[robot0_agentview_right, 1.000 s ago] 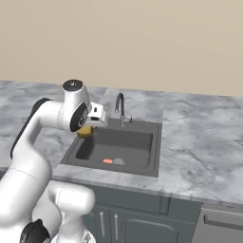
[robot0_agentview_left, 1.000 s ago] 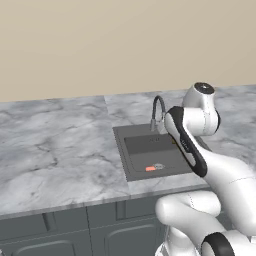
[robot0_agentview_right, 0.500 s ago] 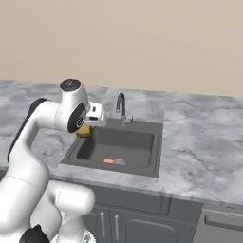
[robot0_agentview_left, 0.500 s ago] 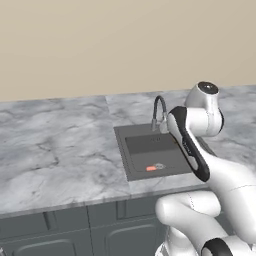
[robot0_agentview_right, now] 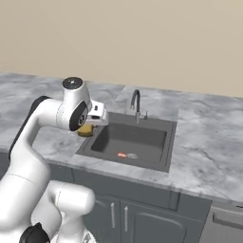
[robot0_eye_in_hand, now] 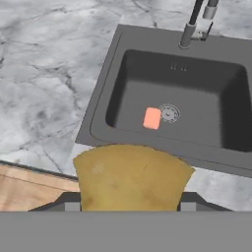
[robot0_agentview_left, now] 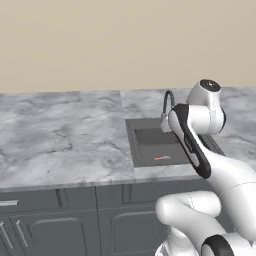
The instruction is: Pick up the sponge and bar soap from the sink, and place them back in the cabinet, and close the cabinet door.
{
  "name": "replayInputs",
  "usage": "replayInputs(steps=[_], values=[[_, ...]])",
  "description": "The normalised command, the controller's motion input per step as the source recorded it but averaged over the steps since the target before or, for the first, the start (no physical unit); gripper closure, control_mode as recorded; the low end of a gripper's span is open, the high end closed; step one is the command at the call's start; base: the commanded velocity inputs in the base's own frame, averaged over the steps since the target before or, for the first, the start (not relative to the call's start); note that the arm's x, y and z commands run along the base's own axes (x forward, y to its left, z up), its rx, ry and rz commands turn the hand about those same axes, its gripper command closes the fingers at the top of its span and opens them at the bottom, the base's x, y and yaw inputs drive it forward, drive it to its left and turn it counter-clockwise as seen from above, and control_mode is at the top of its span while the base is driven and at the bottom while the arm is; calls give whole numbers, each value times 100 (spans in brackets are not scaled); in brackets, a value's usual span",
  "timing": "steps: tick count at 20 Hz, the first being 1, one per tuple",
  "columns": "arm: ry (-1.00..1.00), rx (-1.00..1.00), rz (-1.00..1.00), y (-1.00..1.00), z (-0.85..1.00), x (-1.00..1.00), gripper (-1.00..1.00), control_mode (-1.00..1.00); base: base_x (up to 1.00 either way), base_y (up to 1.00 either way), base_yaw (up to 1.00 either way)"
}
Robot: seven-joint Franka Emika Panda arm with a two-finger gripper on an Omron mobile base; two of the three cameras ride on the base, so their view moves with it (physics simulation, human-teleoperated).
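My gripper is shut on the sponge, a mustard block that bulges up between the two fingertips. From the right base view the sponge hangs under the hand, above the counter just left of the sink. The pink-red bar soap lies flat on the sink floor beside the drain; it is also a small red bar and a thin red sliver from the base cameras. The cabinet and its door are out of view.
A curved metal faucet stands at the sink's back edge. Grey marble counter stretches to the left and to the right. Grey base cabinets run below. A strip of wooden floor lies past the counter's front edge.
The whole scene has slid a little to the right in both base views, so the base has moved left. The sponge stays held in the gripper; the bar soap has not moved.
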Motion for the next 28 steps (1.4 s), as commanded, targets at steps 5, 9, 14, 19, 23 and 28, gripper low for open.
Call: replayInputs(steps=[5, 9, 14, 19, 23, 28], values=[[0, 0, 0, 0, 0, 0, 100, 100, -55, -1, 34], [0, 0, 0, 0, 0, 0, 100, 100, -17, 0, 44], [0, 0, 0, 0, 0, 0, 100, 100, 0, 0, 53], [0, 0, 0, 0, 0, 0, 100, 100, 0, 2, 60], [0, 0, 0, 0, 0, 0, 100, 100, 0, 7, 61], [0, 0, 0, 0, 0, 0, 100, 100, 0, 7, 61]])
